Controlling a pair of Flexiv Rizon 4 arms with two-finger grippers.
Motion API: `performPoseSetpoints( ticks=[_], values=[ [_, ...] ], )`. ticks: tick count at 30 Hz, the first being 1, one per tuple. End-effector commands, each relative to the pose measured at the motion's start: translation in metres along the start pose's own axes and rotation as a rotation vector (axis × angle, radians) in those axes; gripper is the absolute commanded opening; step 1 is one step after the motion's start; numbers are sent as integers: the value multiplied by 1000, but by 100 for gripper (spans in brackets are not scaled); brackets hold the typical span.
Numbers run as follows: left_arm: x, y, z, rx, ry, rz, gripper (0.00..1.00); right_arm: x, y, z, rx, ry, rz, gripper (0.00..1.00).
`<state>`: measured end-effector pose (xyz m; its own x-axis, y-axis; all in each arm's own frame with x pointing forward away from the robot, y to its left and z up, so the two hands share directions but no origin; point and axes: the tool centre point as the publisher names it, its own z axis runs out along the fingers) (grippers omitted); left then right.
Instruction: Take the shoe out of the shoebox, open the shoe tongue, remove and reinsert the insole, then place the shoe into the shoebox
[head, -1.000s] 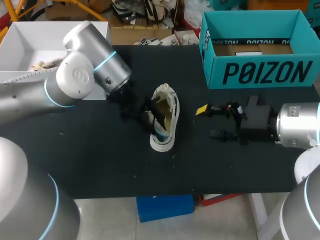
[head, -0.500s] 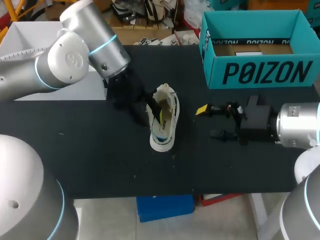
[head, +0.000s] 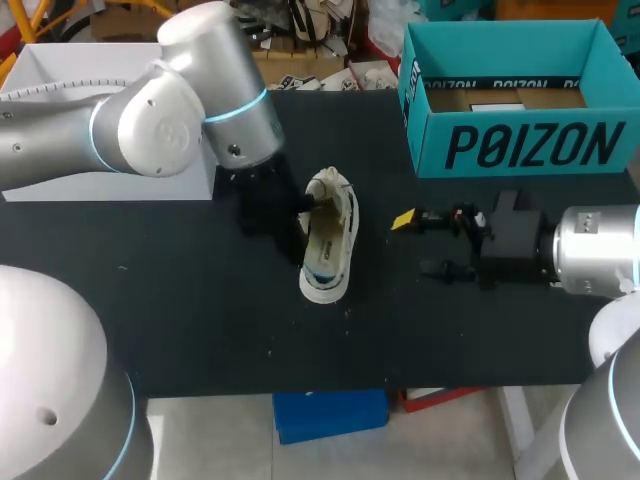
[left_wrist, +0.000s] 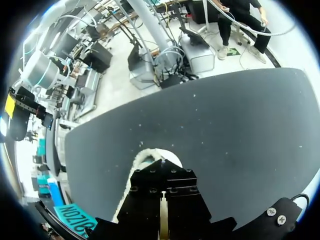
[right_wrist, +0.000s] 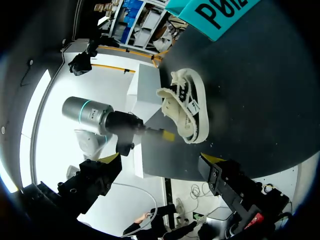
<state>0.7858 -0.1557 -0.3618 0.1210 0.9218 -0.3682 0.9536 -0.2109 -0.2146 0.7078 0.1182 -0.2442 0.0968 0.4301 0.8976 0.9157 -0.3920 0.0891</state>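
A white low shoe (head: 330, 245) lies on the black table (head: 200, 310), heel toward the front edge. My left gripper (head: 303, 207) is shut, and its tips rest at the shoe's left rim near the heel opening. Whether they pinch anything cannot be seen. In the left wrist view the fingers (left_wrist: 162, 222) are pressed together over the shoe's white edge (left_wrist: 142, 159). The right wrist view shows the shoe (right_wrist: 186, 107) with the left gripper's yellow tip (right_wrist: 167, 135) beside it. My right gripper (head: 412, 245) stands open to the right of the shoe, clear of it. The teal shoebox (head: 515, 145) stands open at the back right.
A white open bin (head: 40, 110) stands at the table's back left, behind my left arm. The teal box (left_wrist: 75, 218) also shows beside the left gripper in its wrist view. Bare black tabletop lies in front of the shoe.
My left arm has swung to the right and its gripper has shut at the shoe's rim. The brown piece that stood up inside the shoe no longer shows. The right arm has kept still.
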Motion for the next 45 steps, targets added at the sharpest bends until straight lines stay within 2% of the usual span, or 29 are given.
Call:
performPoseSetpoints(
  ticks=[1,16,23,27,31,35,45],
  values=[
    [1,10,12,18,-8,-16,0,1,0,1,-1,-2,0,100],
    [-3,23,33,63,2,-32,0,1,0,1,-1,-2,0,100],
    [-6,14,18,113,-28,-27,0,1,0,1,-1,-2,0,100],
    [-12,1,11,203,-92,-26,0,1,0,1,-1,-2,0,100],
    [-16,3,8,175,-80,-9,0,1,0,1,-1,-2,0,100],
    [-19,13,13,96,-10,13,0,1,0,1,-1,-2,0,100],
    [-20,24,24,38,81,23,0,1,0,1,-1,-2,0,100]
  ],
)
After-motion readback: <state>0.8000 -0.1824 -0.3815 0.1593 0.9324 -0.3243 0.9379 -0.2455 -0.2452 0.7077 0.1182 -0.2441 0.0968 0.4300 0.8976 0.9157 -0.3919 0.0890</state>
